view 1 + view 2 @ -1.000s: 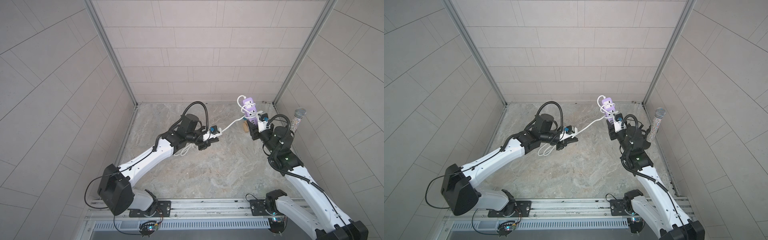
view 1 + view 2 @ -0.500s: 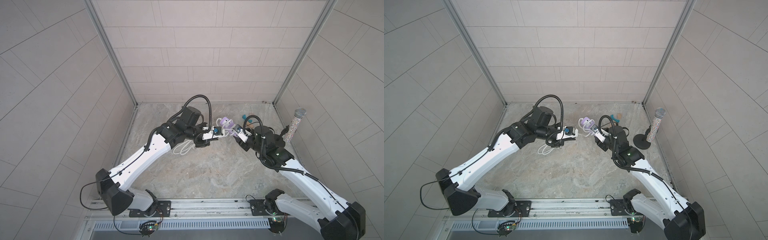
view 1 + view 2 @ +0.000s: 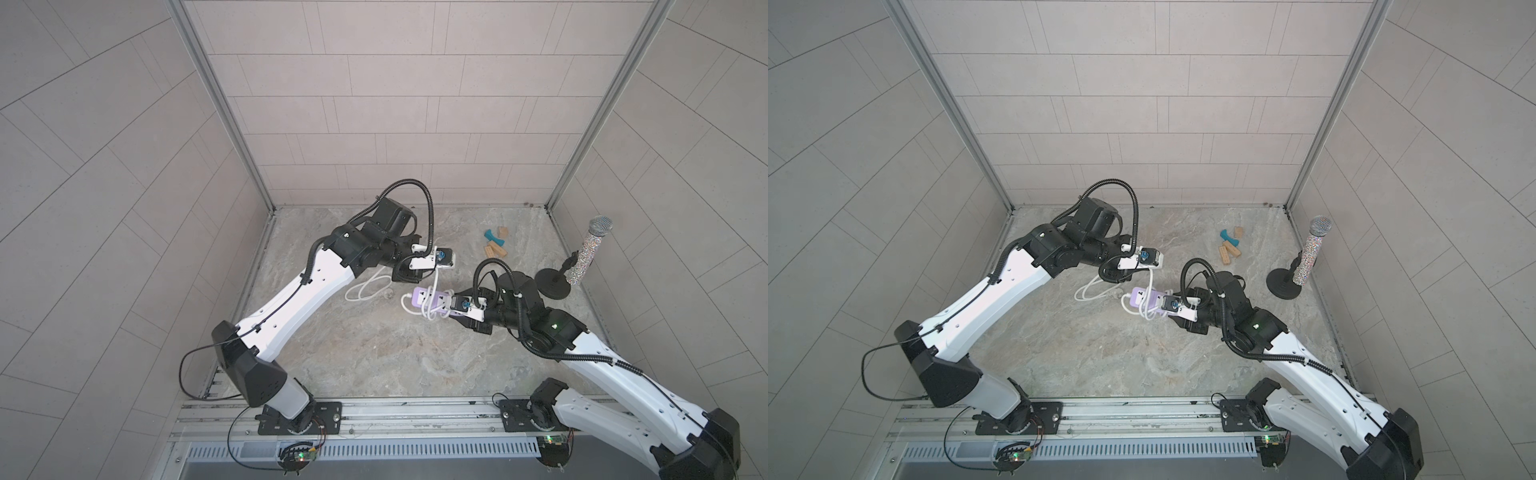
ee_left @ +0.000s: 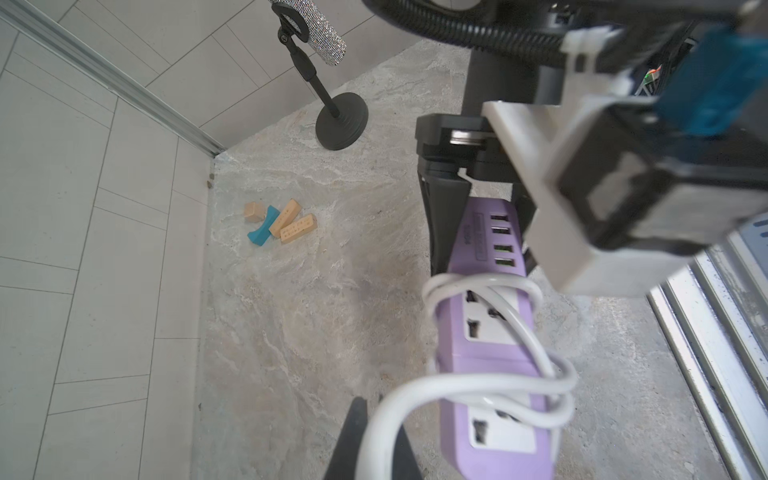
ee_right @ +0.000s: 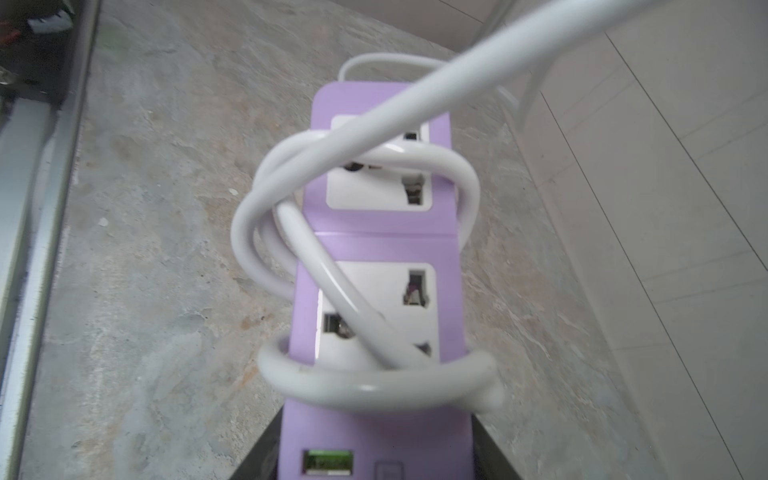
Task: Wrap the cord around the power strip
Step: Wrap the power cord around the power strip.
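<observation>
Cord looped round power strip, right jaws clamping its half-hidden end, left jaws, cut off, pinching cord.

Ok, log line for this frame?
left gripper: shut on cord | right gripper: shut on power strip | cord: looped around strip, slack on table

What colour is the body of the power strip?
The power strip is lilac; the right wrist view shows it best.
</observation>
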You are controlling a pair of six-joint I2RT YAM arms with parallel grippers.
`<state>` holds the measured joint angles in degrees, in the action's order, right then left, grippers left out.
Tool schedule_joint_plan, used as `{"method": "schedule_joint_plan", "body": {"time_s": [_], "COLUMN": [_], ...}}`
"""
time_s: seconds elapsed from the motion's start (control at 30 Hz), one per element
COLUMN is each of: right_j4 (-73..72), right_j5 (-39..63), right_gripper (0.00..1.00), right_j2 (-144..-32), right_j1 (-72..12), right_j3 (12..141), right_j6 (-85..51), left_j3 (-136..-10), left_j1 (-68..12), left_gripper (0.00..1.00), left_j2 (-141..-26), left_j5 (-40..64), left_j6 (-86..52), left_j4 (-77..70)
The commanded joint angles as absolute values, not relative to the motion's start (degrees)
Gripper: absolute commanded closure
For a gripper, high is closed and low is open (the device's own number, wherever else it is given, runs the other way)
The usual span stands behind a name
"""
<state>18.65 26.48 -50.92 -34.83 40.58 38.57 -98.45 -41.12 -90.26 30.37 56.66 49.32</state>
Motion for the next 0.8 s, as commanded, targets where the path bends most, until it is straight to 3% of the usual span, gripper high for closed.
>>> {"method": "schedule_joint_plan", "body": {"time_s": [0.0, 0.17, 0.3, 0.77], "right_j4": [14.37, 3.5, -11.19, -32.49], "right_j5": [34.02, 35.69, 33.51, 28.03], "right_gripper": [1.0, 1.0, 1.0, 1.0], "right_j2": [-50.21, -47.08, -43.78, -43.88], "right_j1": [-38.24, -39.44, -39.21, -36.69], "right_j3": [39.43, 37.7, 33.26, 31.0], "right_j6": [39.11, 32.45, 21.25, 10.43], "left_j3": [-100.82, -99.77, -99.66, -92.04], "left_j1": [-40.69, -40.04, -36.26, -34.63], "left_gripper": [1.0, 1.0, 1.0, 0.73], "left_j2": [-92.16, -94.47, -96.28, -99.93], "left_j5": [31.91, 33.0, 44.75, 55.2], "left_j6": [58.54, 56.79, 50.78, 40.51], "left_j4": [46.13, 44.18, 43.37, 34.83]}}
